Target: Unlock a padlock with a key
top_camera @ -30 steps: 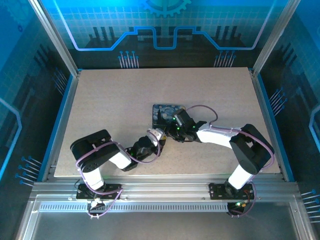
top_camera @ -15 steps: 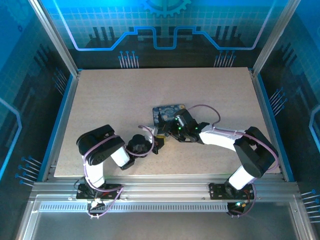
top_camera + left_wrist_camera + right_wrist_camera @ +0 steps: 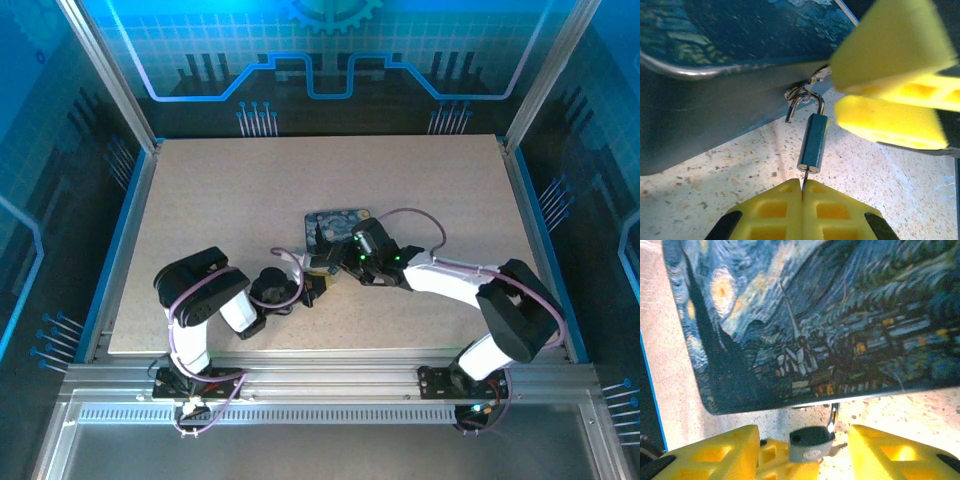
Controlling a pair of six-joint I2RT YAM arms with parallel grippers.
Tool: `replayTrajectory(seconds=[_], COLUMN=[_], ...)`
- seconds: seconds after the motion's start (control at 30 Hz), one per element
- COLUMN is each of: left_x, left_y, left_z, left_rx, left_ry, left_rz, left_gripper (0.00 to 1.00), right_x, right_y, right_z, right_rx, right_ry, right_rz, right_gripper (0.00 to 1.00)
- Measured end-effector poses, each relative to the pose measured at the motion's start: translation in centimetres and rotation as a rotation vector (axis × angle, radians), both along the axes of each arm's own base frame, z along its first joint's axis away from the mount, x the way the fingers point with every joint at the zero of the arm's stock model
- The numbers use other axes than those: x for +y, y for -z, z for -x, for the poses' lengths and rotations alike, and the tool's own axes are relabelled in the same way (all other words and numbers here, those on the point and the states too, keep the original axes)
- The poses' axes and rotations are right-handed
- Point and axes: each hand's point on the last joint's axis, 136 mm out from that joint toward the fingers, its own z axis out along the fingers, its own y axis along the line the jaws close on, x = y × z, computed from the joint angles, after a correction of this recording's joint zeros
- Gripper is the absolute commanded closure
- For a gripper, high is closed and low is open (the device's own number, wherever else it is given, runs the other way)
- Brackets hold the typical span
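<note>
Padlock [image 3: 813, 142] looks light, stiff and free to swing, so grip its body. Left jaws pinch the thin key [image 3: 803, 183]; right jaws stand open.

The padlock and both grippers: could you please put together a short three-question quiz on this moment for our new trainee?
1. True or false: the left gripper is shut on the key, whose blade enters the bottom of the padlock.
2. The padlock's shackle is hooked through: A) the latch on the painted box; B) a wall hook; C) nothing, it lies flat.
3. Fill in: the right gripper has its jaws ___ on either side of the padlock.
Key: 1 true; 2 A; 3 open.
</note>
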Motion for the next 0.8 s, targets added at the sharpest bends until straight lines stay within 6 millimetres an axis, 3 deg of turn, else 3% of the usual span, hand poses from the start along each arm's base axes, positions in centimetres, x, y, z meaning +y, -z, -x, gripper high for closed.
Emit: replayTrajectory(seconds=[0.3, 0.57, 0.8], left_x=[0.3, 0.4, -0.3], left_y=[-0.3, -0.1, -0.2], left_z=[-0.1, 0.1, 1.0], left_rx=[0.013, 0.008, -0.057], left_ry=[0.01, 0.021, 0.058], left_rz=[0.006, -0.024, -0.105], left_gripper=[1.0, 1.0, 1.0], right_x=[-1.9, -1.3, 0.8], right_y=[-2.7, -1.0, 0.6], right_z=[0.4, 1.7, 1.7], right_rx=[-0.078, -0.04, 0.007], right_ry=[0.0, -0.059, -0.106], right_rz=[0.054, 0.108, 0.144], right_gripper=[0.49, 0.51, 0.49])
